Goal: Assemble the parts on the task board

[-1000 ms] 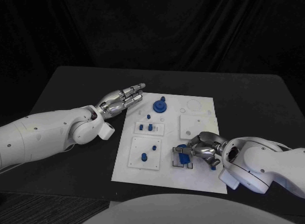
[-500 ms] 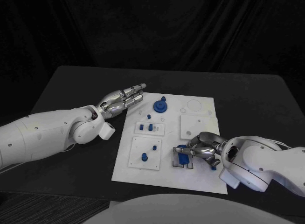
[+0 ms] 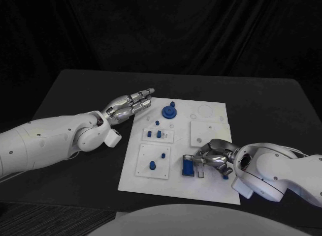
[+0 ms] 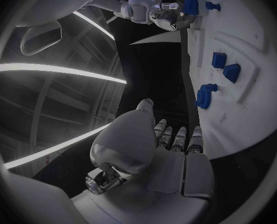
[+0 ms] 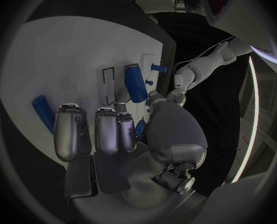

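Note:
The white task board (image 3: pixel 210 189) lies mid-table. My right hand (image 3: pixel 215 157) sits low over its near right part and pinches a blue block (image 3: pixel 187 166) that stands in a slotted frame; the right wrist view shows thumb and a fingertip at the end of the blue block (image 5: pixel 133 82). A loose blue piece (image 3: pixel 225 176) lies beside that hand, and the same blue piece (image 5: pixel 42 112) lies flat on the board. My left hand (image 3: pixel 130 104) is stretched flat, holding nothing, at the board's far left edge. A round blue part (image 3: pixel 169 112) with a peg stands beside it.
Two small blue pegs (image 3: pixel 156 133) stand in a small plate left of centre, and two blue pieces (image 3: pixel 156 161) sit in the plate nearer me. A bare white square plate (image 3: pixel 205 132) lies right of centre. Black table (image 3: pixel 267 108) surrounds the board.
The blue block has shifted a little to the left out from under my right hand's fingers and now shows more fully in the frame. The left hand has not moved.

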